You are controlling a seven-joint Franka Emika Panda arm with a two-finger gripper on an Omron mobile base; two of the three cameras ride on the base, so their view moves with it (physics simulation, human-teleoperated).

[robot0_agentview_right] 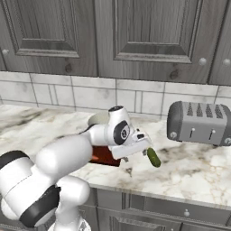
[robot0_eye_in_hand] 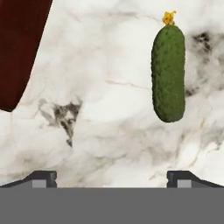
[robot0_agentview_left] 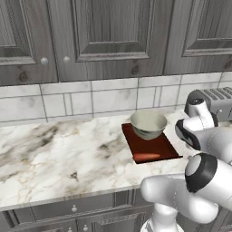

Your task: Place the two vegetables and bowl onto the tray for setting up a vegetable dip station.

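Tray (robot0_agentview_left: pixel 156 149) holds bowl (robot0_agentview_left: pixel 148 124) and carrot (robot0_agentview_left: pixel 147 157) — gripper (robot0_eye_in_hand: pixel 111 178) wide open, empty.

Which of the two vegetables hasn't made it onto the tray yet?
The dark green cucumber. It lies on the bare marble counter beside the tray, under the open gripper, while the orange carrot already lies on the tray in front of the bowl.

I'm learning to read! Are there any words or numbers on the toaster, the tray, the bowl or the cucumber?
None: no words, numbers or signs can be read anywhere.
The toaster is plain grey with two small knobs, no label.
The tray, the bowl and the cucumber carry no writing.
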